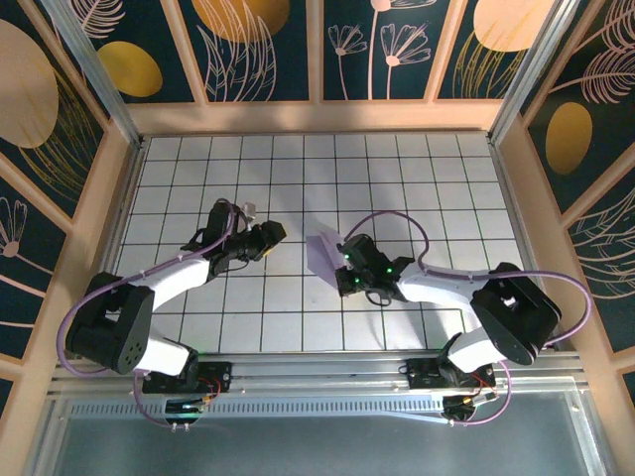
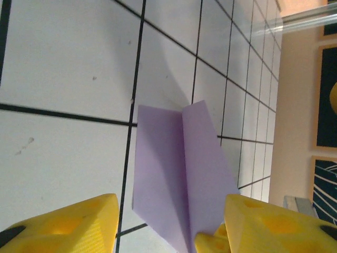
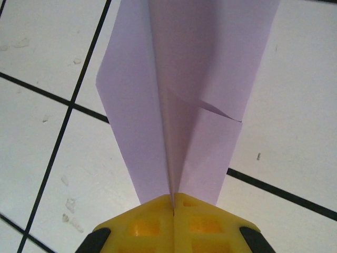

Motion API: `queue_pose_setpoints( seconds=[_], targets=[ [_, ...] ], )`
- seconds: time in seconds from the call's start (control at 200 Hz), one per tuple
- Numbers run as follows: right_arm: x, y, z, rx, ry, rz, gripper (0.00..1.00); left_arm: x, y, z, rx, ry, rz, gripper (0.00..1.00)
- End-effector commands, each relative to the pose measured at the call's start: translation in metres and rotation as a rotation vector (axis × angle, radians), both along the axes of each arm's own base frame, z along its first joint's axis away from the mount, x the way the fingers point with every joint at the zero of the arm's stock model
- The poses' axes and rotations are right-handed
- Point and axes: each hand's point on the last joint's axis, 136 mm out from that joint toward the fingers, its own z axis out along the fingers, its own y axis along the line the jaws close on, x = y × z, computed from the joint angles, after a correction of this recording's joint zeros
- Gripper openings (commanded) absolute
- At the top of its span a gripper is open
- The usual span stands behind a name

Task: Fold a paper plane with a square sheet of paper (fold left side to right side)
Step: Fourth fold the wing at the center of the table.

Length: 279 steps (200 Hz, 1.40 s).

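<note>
Folds give the paper plane a slim lavender dart shape with a centre ridge, and it lies near the middle of the white gridded counter, just in front of the right arm. The right hand is clamped on the plane's narrow end, its yellow fingertips pressed together on the ridge. In the right wrist view both wings spread away from that pinch: the left wing is smooth, while the right one carries a folded flap with a small raised corner partway along its edge. Whether the wide tail touches the counter I cannot tell. The left hand hovers just to the left of the plane, apart from it, its two yellow fingers spread wide and clear of the paper. Its wrist view looks along the counter at the plane's wings, the centre fold a crease between them. Black grid lines run under the paper, and a soft shadow falls on the tiles beyond
</note>
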Motion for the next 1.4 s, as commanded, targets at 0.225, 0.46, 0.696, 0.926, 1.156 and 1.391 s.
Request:
queue_pose_setpoints(
  seconds=[0.225, 0.46, 0.696, 0.926, 1.156, 1.391],
  targets=[
    [-0.016, 0.008, -0.006, 0.134, 0.082, 0.090, 0.00, -0.022, -0.037, -0.017, -0.012, 0.043, -0.127, 0.54],
    [-0.021, 0.006, -0.013, 0.183, 0.130, 0.097, 0.00, -0.032, -0.057, -0.032, -0.012, 0.090, -0.157, 0.50],
    [-0.022, 0.005, -0.016, 0.194, 0.148, 0.102, 0.00, -0.031, -0.079, -0.040, -0.009, 0.113, -0.183, 0.46],
    [-0.021, 0.005, -0.016, 0.204, 0.149, 0.100, 0.00, -0.029, -0.094, -0.041, 0.009, 0.117, -0.206, 0.43],
    [-0.021, 0.005, -0.017, 0.203, 0.154, 0.102, 0.00, -0.028, -0.100, -0.063, 0.048, 0.169, -0.217, 0.43],
    [-0.023, 0.006, -0.021, 0.208, 0.172, 0.110, 0.00, -0.022, -0.101, -0.069, 0.081, 0.176, -0.211, 0.43]
  ],
)
